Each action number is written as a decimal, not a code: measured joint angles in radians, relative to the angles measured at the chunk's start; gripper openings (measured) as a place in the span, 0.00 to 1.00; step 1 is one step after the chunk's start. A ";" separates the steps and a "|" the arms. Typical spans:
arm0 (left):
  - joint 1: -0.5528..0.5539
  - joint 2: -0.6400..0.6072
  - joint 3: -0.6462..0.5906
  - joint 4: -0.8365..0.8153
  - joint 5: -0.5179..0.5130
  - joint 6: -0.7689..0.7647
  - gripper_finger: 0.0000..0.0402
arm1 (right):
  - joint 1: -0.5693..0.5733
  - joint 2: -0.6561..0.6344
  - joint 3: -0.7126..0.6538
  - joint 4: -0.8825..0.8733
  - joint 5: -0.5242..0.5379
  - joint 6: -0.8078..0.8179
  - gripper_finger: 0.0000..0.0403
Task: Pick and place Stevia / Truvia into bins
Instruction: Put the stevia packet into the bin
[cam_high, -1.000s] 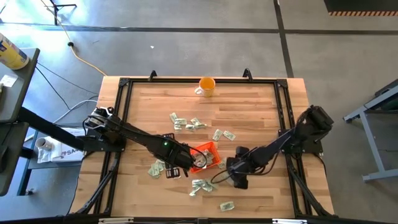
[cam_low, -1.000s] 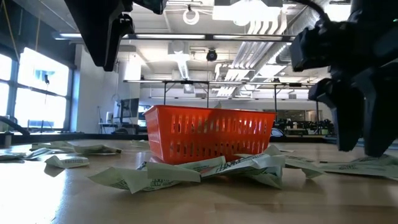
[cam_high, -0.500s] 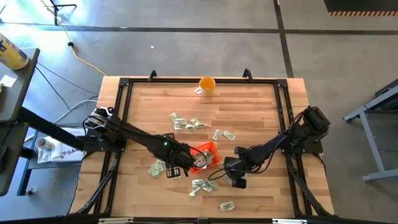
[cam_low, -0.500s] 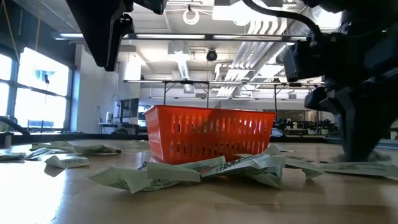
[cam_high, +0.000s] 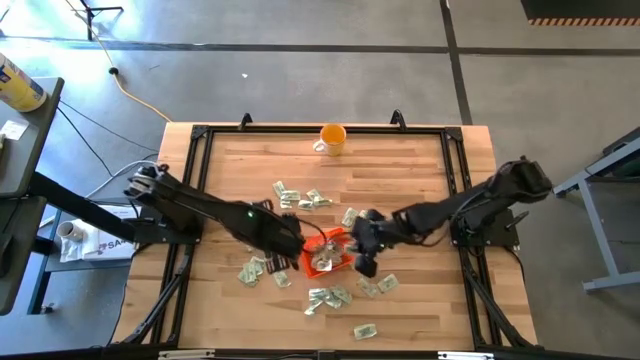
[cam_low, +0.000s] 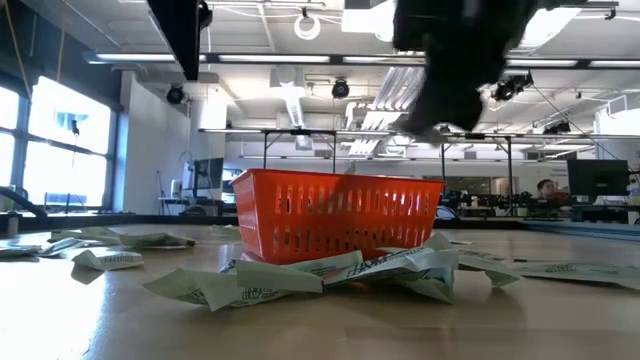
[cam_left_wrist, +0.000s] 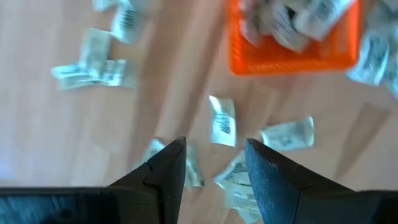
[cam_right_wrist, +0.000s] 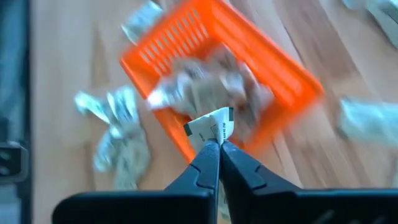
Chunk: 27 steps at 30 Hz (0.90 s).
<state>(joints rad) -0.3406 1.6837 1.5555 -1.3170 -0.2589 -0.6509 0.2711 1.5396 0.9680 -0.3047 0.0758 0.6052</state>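
Counted: one small shallow square orange-red plastic tray (cam_high: 341, 233), one round orange mug with white handle (cam_high: 332, 138), two dark arms, and roughly fifteen to twenty small pale green and white paper sachets loose on the wooden table (cam_high: 420, 180). Exact sachet count not possible because of overlaps.

Loose sachets in groups:
- cluster of about five (cam_high: 300, 199) between mug and tray
- two (cam_high: 359, 216) just beyond the tray
- about four (cam_high: 262, 271) on the left-arm side of the tray
- small heap (cam_high: 328, 297) in front of the tray
- two (cam_high: 377, 285) beside that heap
- single (cam_high: 365, 330) near the front edge

Further pile inside the tray (cam_right_wrist: 205, 78), too tangled to count.

Orientation: loose sachets lying flat, long axes in all directions, no common heading. Tray slightly skewed to the table edges, near table centre, well apart from the mug.

Look: flat rectangles, white with green print, many creased or curled at the ends. Slotted tray walls (cam_low: 340, 215).

Right gripper (cam_right_wrist: 214, 146) above the tray, fingers pinched tight on one sachet (cam_right_wrist: 211, 127) by its edge. Rest of it sticking out past the tips, bent. Long axis of it hard to tell.

Left gripper (cam_left_wrist: 214, 165) beside the tray (cam_left_wrist: 292, 59), above loose sachets (cam_left_wrist: 222, 121), fingers parted at a medium gap, gripping nothing.
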 joint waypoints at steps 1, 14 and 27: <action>0.004 -0.017 0.000 -0.008 -0.015 -0.012 0.50 | -0.019 0.014 0.000 0.049 -0.033 -0.023 0.01; 0.000 -0.205 -0.300 0.044 0.085 -0.188 0.50 | -0.125 0.138 0.000 0.286 -0.214 0.066 0.36; 0.172 -0.488 -0.755 0.242 0.256 -0.603 0.50 | -0.098 -0.011 0.001 0.093 0.040 0.032 0.52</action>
<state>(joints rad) -0.1686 1.1956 0.8001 -1.0753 -0.0024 -1.2536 0.1727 1.5283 0.9691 -0.2119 0.1154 0.6372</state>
